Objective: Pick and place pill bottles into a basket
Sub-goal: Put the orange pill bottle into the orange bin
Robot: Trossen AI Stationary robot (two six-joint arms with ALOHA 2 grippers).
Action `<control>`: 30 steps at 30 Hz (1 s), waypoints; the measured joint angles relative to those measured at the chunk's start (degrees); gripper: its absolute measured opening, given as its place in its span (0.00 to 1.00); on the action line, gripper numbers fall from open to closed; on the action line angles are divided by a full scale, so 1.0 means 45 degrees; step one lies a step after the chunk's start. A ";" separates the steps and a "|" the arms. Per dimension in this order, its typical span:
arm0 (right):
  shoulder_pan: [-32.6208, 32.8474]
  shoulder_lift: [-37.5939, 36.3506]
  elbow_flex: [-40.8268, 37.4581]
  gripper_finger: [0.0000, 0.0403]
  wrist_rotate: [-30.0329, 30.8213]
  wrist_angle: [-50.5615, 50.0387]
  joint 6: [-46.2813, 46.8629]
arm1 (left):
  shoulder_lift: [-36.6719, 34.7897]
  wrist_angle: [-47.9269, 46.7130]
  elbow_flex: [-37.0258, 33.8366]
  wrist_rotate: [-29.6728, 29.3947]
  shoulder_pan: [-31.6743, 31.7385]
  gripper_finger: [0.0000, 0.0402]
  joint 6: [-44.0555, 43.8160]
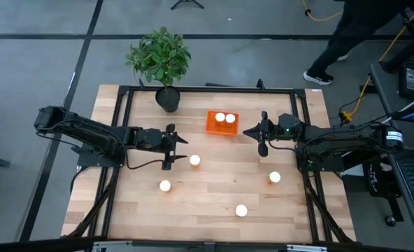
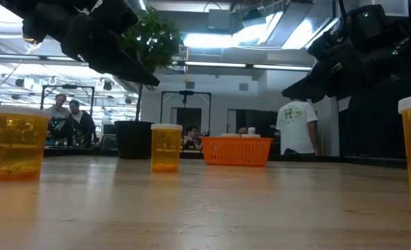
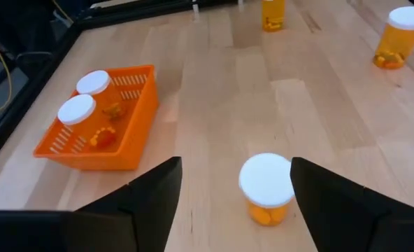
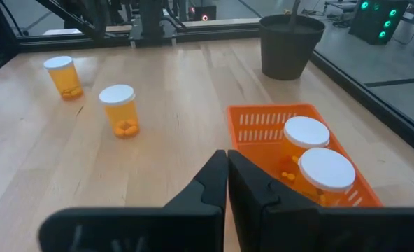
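Framing a pill bottle (image 3: 266, 187) between parted fingers, the left pincer (image 1: 176, 148) is poised for a grasp; two bottles are already held in the basket (image 1: 222, 130). Lowering and closing are judged to be required next. The right pincer (image 1: 263, 133), fingers together, is parked beside the basket.

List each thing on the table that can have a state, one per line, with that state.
Basket: upright, holds two capped bottles.
Four other bottles: upright on the table, capped, outside the basket.
Left gripper: fingers open, beside a bottle, holding nothing.
Right gripper: fingers shut, empty, beside the basket.
Plant pot: upright.
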 joint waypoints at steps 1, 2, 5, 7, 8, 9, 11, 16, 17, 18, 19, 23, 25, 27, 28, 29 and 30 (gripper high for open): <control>0.0001 0.0003 0.0000 0.04 0.0000 0.0000 -0.0007 | 0.0000 -0.0025 0.0000 0.0013 -0.0001 0.65 -0.0128; 0.0000 0.0004 0.0000 0.04 0.0000 0.0000 -0.0018 | 0.0000 -0.0086 0.0000 0.0011 -0.0026 0.65 -0.0328; 0.0001 -0.0001 0.0000 0.04 0.0000 0.0000 -0.0018 | 0.0191 -0.0159 0.0000 0.0014 -0.0250 0.66 -0.0644; 0.0001 -0.0001 0.0000 0.04 0.0000 0.0000 -0.0018 | 0.0440 -0.0088 0.0000 -0.0053 -0.0454 0.66 -0.0640; 0.0001 0.0000 0.0000 0.04 0.0000 -0.0004 -0.0015 | 0.0642 -0.0044 0.0000 -0.0175 -0.0552 0.66 -0.0645; 0.0001 0.0004 0.0000 0.04 0.0000 -0.0005 -0.0005 | 0.0858 -0.0088 0.0000 -0.0355 -0.0640 0.66 -0.0649; 0.0006 0.0001 0.0000 0.04 0.0000 -0.0021 0.0102 | 0.1360 0.0019 0.0000 -0.0746 -0.0749 0.66 -0.0931; 0.0011 0.0001 0.0000 0.04 -0.0005 -0.0063 0.0673 | 0.2757 0.0475 0.0000 -0.1396 -0.0772 0.66 -0.1689; 0.0036 0.0002 0.0000 0.04 -0.0006 -0.0063 0.0686 | 0.2976 0.0610 0.0000 -0.1407 -0.0772 0.66 -0.1729; 0.0077 0.0001 0.0000 0.04 -0.0005 -0.0063 0.0686 | 0.3201 0.0849 0.0000 -0.1370 -0.0772 0.66 -0.1842; 0.0118 0.0004 0.0000 0.04 0.0000 -0.0061 0.0686 | 0.3412 0.1062 0.0000 -0.1189 -0.0772 0.66 -0.2061; 0.0375 0.0003 0.0000 0.04 -0.0005 -0.0047 0.0691 | 0.4031 0.1246 0.0000 -0.0815 -0.0807 0.66 -0.2529; 0.0515 0.0001 0.0000 0.04 -0.0003 -0.0038 0.0691 | 0.4243 0.1374 0.0000 -0.0800 -0.0861 0.66 -0.2539; 0.0667 0.0004 0.0000 0.04 -0.0005 -0.0029 0.0744 | 0.4446 0.1734 0.0000 -0.0795 -0.0903 0.66 -0.2536; 0.0719 0.0003 0.0000 0.04 -0.0005 -0.0025 0.0892 | 0.4538 0.1919 0.0000 -0.0770 -0.0903 0.66 -0.2519; 0.0762 0.0002 0.0000 0.04 -0.0005 -0.0011 0.0994 | 0.4605 0.2109 0.0000 -0.0625 -0.0903 0.66 -0.2451; 0.0810 0.0002 0.0000 0.04 -0.0003 -0.0008 0.1034 | 0.4679 0.2329 0.0000 -0.0541 -0.0903 0.66 -0.2383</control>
